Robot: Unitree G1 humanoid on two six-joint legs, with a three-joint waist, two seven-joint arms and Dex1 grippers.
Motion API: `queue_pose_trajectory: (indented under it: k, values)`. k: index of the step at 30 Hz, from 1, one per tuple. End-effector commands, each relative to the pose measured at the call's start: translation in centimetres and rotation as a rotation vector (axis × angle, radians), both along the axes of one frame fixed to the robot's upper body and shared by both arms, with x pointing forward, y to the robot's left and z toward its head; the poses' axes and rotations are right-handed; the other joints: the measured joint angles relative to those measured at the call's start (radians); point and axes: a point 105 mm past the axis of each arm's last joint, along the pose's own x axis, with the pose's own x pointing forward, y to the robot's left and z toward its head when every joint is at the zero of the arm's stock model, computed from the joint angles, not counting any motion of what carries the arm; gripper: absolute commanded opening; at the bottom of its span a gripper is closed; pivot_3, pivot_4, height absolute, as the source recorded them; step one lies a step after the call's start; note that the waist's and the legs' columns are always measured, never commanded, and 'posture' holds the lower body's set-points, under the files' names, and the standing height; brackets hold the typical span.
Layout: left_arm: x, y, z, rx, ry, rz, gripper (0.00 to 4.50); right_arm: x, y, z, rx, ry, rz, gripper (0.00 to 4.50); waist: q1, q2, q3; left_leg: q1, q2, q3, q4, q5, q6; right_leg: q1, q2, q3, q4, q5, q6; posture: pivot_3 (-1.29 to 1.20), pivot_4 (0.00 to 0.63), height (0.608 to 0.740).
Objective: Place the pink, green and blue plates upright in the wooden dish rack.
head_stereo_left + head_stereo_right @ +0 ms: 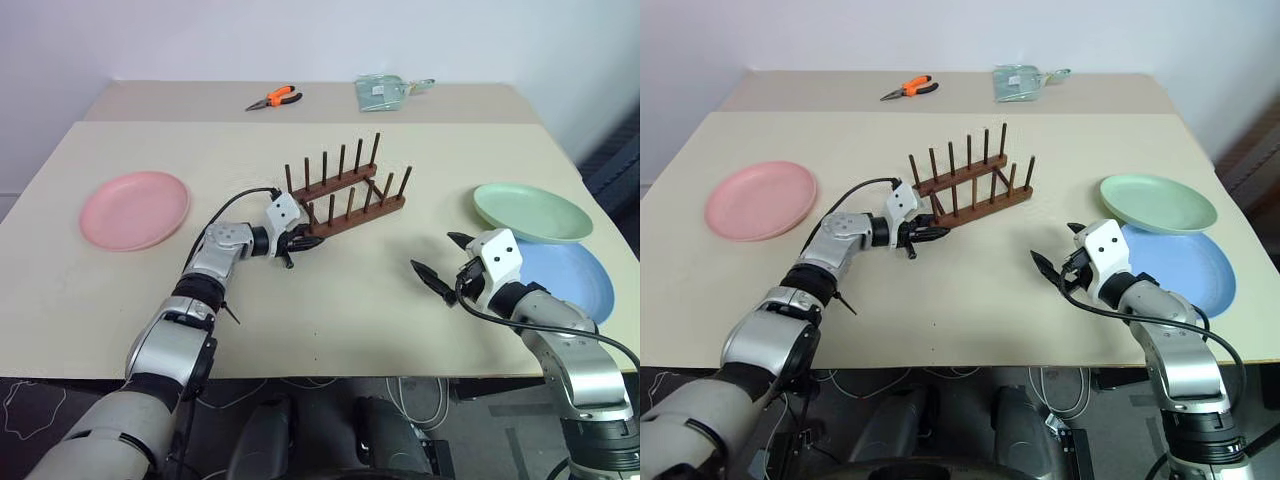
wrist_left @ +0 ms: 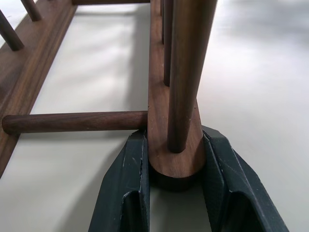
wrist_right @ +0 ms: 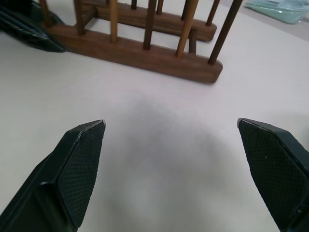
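Three plates are left flat on the table (image 1: 330, 300): pink plate (image 1: 134, 208) far left, green plate (image 1: 531, 211) overlapping blue plate (image 1: 565, 280) beside the spread-open right end effector (image 1: 444, 262). Rack (image 1: 345, 190) rail end is clamped by left end effector (image 2: 174, 159).

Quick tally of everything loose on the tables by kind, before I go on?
Plates: 3 (pink plate, green plate, blue plate)
Dish racks: 1 (wooden dish rack)
Pliers: 1 (orange-handled pliers)
Packets: 1 (pale green packet)
Total: 6
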Motion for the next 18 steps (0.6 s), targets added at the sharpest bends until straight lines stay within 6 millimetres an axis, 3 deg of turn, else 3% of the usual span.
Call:
queue_pose_trajectory:
  k: [1, 6, 12, 15, 16, 18]
  values:
    - [-2.7, -0.2, -1.0, 0.010, 0.036, -0.126, 0.77, 0.3, -1.1, 1.2, -0.038, -0.045, -0.009, 4.50, 0.000, 0.000, 0.000, 0.000, 0.000, 0.000, 0.000, 0.000, 0.000, 0.000, 0.000, 0.000, 0.000, 0.000, 0.000, 0.00, 0.150, 0.738]
    - [-6.2, 0.4, -0.5, 0.034, 0.033, -0.234, 0.77, 0.2, -3.7, 1.1, -0.086, -0.027, -0.055, 4.50, -0.001, 0.001, 0.000, 0.000, 0.000, 0.000, 0.000, 0.000, 0.000, 0.000, -0.001, 0.001, 0.000, 0.000, 0.000, 0.00, 0.150, 0.738]
    - [-6.8, 2.7, -1.1, 0.105, 0.049, -0.135, 3.70, 0.1, -6.1, 0.7, -0.142, 0.003, -0.089, 4.50, -0.002, 0.002, 0.000, 0.000, 0.000, 0.000, 0.000, 0.000, 0.000, 0.000, -0.001, 0.001, 0.000, -0.001, -0.003, 0.00, 0.150, 0.738]
    - [-7.1, 4.5, -1.4, 0.121, 0.080, -0.062, 3.70, -0.4, -6.4, 0.0, -0.163, 0.037, -0.071, 4.50, -0.006, 0.002, -0.001, 0.000, 0.000, 0.000, 0.001, 0.000, 0.000, 0.000, -0.001, 0.001, 0.000, -0.002, -0.003, 0.00, 0.150, 0.738]
    - [-7.5, 5.0, -1.5, 0.121, 0.097, -0.049, 3.74, -0.7, -6.1, -0.3, -0.164, 0.052, -0.047, 4.25, -0.007, 0.002, -0.001, 0.000, 0.000, 0.000, 0.001, 0.000, 0.000, 0.000, -0.001, 0.001, 0.000, -0.002, -0.003, 0.00, 0.150, 0.738]
    - [-8.7, 6.1, -1.8, 0.130, 0.145, -0.044, 3.10, -1.8, -4.9, -1.0, -0.147, 0.101, 0.029, 3.71, -0.016, 0.002, -0.001, 0.000, 0.001, 0.000, 0.000, -0.001, 0.001, 0.000, -0.001, 0.001, 0.000, -0.002, -0.003, 0.00, 0.150, 0.738]
